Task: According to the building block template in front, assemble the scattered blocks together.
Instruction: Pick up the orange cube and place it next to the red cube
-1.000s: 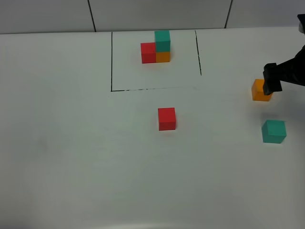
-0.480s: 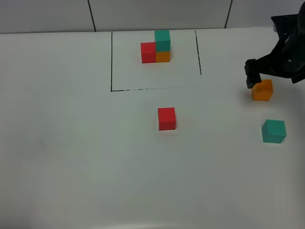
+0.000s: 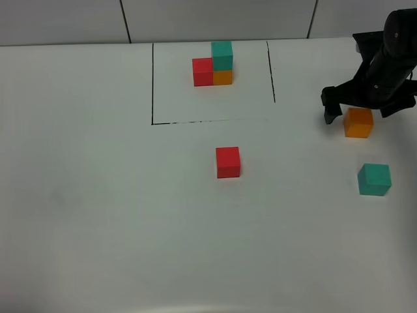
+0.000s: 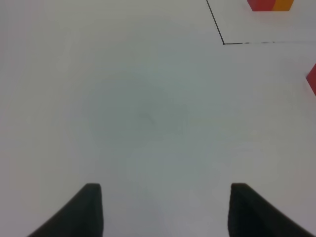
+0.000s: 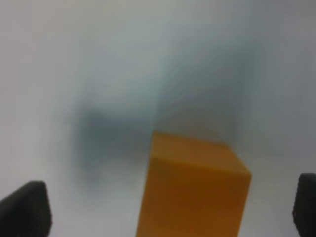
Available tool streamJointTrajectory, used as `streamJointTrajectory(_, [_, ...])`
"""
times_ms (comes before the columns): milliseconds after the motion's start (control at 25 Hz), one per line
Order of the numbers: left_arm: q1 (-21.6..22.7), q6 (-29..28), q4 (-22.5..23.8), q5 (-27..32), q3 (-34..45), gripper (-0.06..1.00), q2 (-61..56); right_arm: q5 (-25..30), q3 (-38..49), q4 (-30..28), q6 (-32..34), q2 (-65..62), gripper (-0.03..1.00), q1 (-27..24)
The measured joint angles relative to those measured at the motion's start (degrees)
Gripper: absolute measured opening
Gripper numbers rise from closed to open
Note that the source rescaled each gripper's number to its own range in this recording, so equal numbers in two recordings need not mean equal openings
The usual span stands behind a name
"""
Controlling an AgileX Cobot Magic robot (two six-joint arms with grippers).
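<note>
The template stands inside a black outline (image 3: 152, 85) at the back: a red block (image 3: 202, 72) beside an orange block (image 3: 223, 78) with a teal block (image 3: 221, 55) on top. Three loose blocks lie on the table: red (image 3: 228, 162) in the middle, orange (image 3: 358, 122) and teal (image 3: 374, 179) at the right. My right gripper (image 3: 360, 106) is open and hangs over the loose orange block, one finger on each side. In the right wrist view the orange block (image 5: 192, 187) sits between the open fingertips (image 5: 24, 210). My left gripper (image 4: 165, 212) is open and empty over bare table.
The white table (image 3: 98, 195) has a wall at the back. In the left wrist view the outline's corner (image 4: 223, 43), the template's base (image 4: 269, 5) and an edge of the loose red block (image 4: 312, 79) show far from the fingers.
My right gripper has swung from the orange block's right side to above it, now straddling it. The blocks have not moved.
</note>
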Motion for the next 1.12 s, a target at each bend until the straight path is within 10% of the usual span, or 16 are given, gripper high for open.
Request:
streamJointTrajectory(200, [0.0,0.0,0.0,0.0,0.0,0.23,0.0,0.0,-0.6,0.8,0.4,1.8,0.86,-0.5])
streamJointTrajectory(440, [0.0,0.0,0.0,0.0,0.0,0.23,0.0,0.4,-0.7,1.1,1.5,1.9,0.0,-1.1])
streamJointTrajectory(760, [0.0,0.0,0.0,0.0,0.0,0.23,0.0,9.4,-2.9,-0.3,-11.2,-2.8,0.03,1.6])
streamJointTrajectory(1120, [0.0,0.0,0.0,0.0,0.0,0.23,0.0,18.8,-3.3,-2.5,-37.3,-6.1,0.03,16.8])
